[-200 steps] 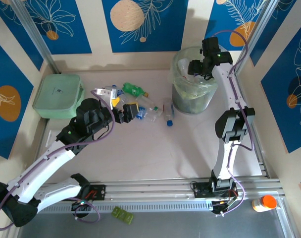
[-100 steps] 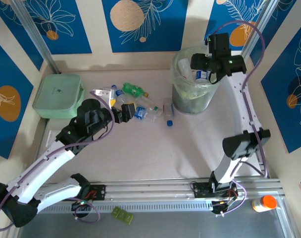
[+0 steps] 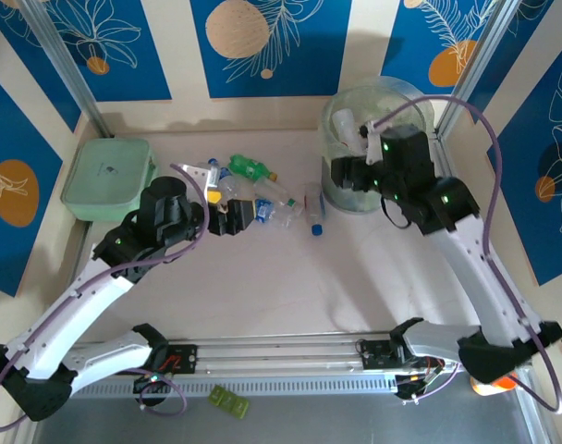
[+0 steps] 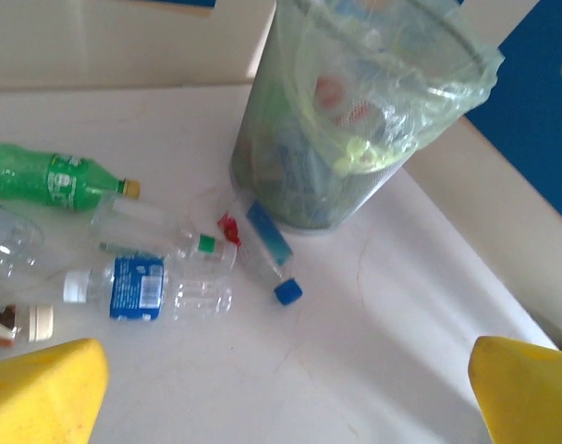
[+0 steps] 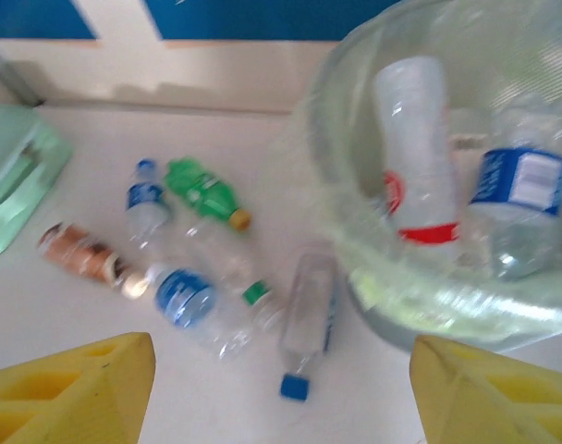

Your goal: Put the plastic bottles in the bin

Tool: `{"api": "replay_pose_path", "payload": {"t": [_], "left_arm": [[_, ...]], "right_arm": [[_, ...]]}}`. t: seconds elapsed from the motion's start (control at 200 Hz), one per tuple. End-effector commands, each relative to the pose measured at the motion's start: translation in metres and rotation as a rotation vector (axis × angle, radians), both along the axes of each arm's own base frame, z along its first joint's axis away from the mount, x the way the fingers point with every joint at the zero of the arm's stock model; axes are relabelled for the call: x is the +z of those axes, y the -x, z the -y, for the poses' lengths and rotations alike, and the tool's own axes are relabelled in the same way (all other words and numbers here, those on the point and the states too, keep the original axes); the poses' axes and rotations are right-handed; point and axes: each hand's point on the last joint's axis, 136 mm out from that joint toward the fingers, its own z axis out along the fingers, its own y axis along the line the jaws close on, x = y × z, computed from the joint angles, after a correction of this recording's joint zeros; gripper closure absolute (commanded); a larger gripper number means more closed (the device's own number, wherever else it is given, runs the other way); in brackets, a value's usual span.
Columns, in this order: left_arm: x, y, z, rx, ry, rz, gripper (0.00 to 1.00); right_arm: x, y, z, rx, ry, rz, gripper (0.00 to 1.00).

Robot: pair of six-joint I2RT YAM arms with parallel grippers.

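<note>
Plastic bottles point(image 3: 262, 196) lie strewn on the bench point(image 3: 290, 277), left of the bin point(image 3: 329, 125).
The blue-labelled bottle point(image 4: 138, 289) lies just ahead of the left claw point(image 3: 233, 215), its long axis running finger to finger across the spread, empty grip. The right claw point(image 3: 348, 174), also spread and empty, hovers by the bin, farther off.

Open table up front, clutter at the back.
You have bare table point(image 3: 299, 287) across the whole near half. Farther back the bottles point(image 3: 253, 194) lie in a loose row, some touching, with thin gaps between. One blue-capped bottle point(image 3: 313, 211) lies just beside the bin point(image 3: 335, 116), narrowing that side. The right arm point(image 3: 420, 190) crosses the bin's near side. The box point(image 3: 108, 178) blocks the far left.
</note>
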Motion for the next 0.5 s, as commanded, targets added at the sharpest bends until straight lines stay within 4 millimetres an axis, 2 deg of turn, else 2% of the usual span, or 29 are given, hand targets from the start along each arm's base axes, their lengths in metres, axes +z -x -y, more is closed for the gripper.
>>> {"api": "replay_pose_path", "payload": {"t": [0.0, 0.12, 0.265, 0.395, 0.495], "left_arm": [[0.007, 0.012, -0.006, -0.026, -0.028, -0.008, 0.01], [0.003, 0.016, -0.007, -0.032, -0.019, -0.013, 0.01], [-0.015, 0.012, -0.020, 0.050, -0.035, -0.053, 0.01], [-0.039, 0.000, -0.038, 0.192, -0.033, -0.154, 0.01], [-0.067, -0.014, -0.052, 0.316, 0.043, -0.325, 0.01]], "right_arm": [[0.012, 0.030, -0.016, 0.094, -0.121, 0.034, 0.30], [-0.004, 0.063, -0.028, 0.182, -0.193, -0.012, 0.30], [-0.028, 0.091, -0.033, 0.237, -0.286, -0.095, 0.30], [-0.051, 0.097, -0.020, 0.139, -0.330, -0.153, 0.31], [-0.068, 0.100, -0.024, 0.136, -0.377, -0.191, 0.33]]}}
